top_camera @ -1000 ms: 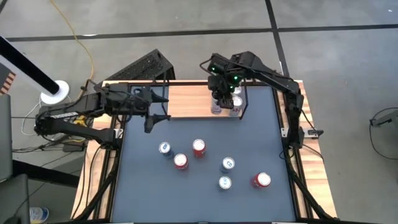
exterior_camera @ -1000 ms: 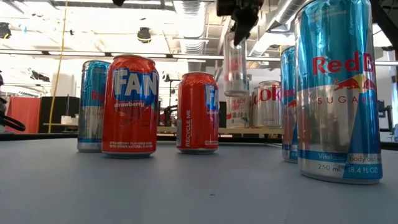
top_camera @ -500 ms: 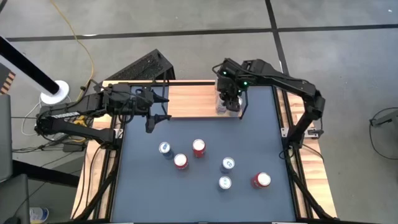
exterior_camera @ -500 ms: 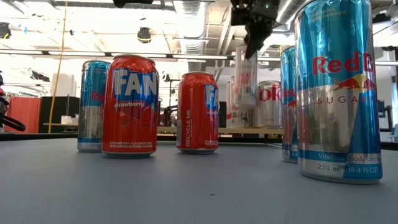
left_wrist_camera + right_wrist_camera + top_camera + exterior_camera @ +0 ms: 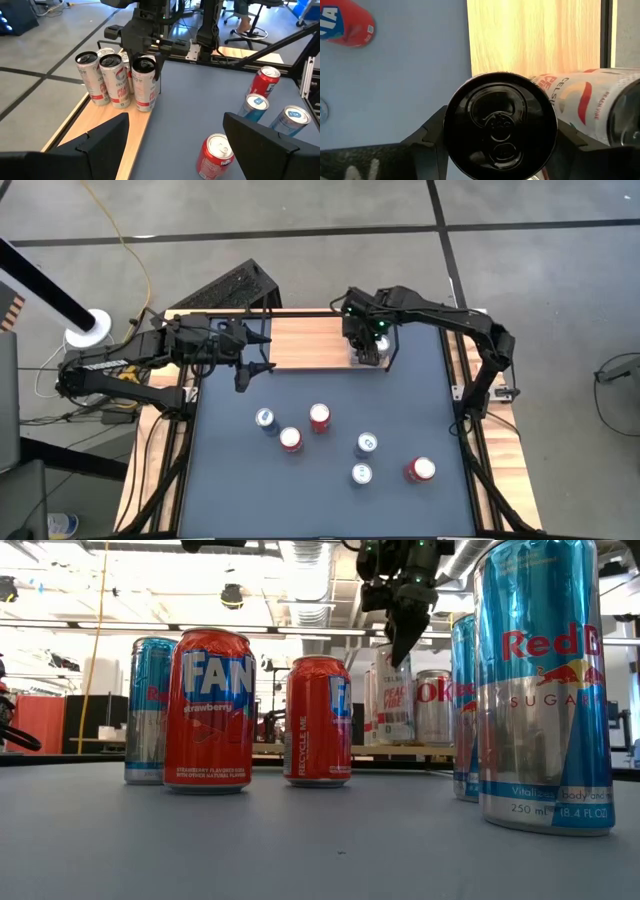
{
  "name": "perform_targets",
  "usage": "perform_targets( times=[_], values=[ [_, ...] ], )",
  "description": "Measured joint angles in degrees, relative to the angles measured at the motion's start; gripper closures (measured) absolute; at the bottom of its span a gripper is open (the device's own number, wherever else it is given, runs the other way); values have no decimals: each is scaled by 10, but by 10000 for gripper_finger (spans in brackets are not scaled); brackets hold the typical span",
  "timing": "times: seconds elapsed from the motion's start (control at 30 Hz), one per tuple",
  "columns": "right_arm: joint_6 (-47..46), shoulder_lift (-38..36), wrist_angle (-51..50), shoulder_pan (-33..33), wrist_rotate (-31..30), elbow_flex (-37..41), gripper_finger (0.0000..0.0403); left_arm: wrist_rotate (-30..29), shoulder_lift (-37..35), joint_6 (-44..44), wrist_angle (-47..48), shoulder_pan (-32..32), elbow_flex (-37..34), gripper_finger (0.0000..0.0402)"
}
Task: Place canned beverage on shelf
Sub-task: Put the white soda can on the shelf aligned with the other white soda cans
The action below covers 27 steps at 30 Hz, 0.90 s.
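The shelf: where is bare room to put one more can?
The shelf is bare from the left pincer side up to the white cans. That end is crowded: the right pincer grips a white can there.

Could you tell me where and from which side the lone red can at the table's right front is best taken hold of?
Take the red can around its upper side wall, coming straight down from above. It stands upright with its round top up, so its curved sides suit opposing fingers. Probably set the fingers in line with the table's right edge, since a blue can stands on its other side.
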<state>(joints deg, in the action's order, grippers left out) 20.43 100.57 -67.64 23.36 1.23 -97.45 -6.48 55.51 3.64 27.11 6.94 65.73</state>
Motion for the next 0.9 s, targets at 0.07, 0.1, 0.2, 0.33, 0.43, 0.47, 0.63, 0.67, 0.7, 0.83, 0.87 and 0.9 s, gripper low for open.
perform_targets(
  times=[0.07, 0.1, 0.2, 0.33, 0.43, 0.47, 0.63, 0.67, 0.7, 0.83, 0.87, 0.9],
  values=[
    [0, 0, 0, 3, 0, 0, 183, 0, 0, 0, 0, 0, 0, 89],
    [0, -1, 0, 4, 1, 0, 182, 0, 0, -1, 0, 0, 0, 89],
    [0, -1, 2, 10, 2, 0, 179, 0, 0, -1, 0, 0, 0, 89],
    [0, -1, 6, 20, 6, 0, 173, 0, 0, -1, 0, 0, 0, 89],
    [0, -1, 8, 27, 28, 9, 172, 0, 0, -1, 0, 0, 0, 89],
    [-4, -1, 7, 29, 34, 15, 172, 0, 0, -1, 0, 0, 0, 89],
    [-7, -2, 9, 34, 48, 24, 172, -3, 0, 0, 0, 0, 0, 89],
    [-7, -2, 10, 34, 49, 24, 172, -4, 0, 0, -1, 0, 0, 89],
    [-7, -2, 12, 34, 48, 24, 172, -4, 0, 0, -1, 0, 0, 89],
    [-9, -2, 13, 34, 48, 24, 171, -4, 0, 0, -1, 0, 0, 89],
    [-9, -2, 13, 35, 48, 24, 171, -4, 0, 0, -1, 0, 0, 89],
    [-9, -2, 13, 35, 48, 24, 171, -4, 0, 0, -2, 0, 0, 89]
  ],
)
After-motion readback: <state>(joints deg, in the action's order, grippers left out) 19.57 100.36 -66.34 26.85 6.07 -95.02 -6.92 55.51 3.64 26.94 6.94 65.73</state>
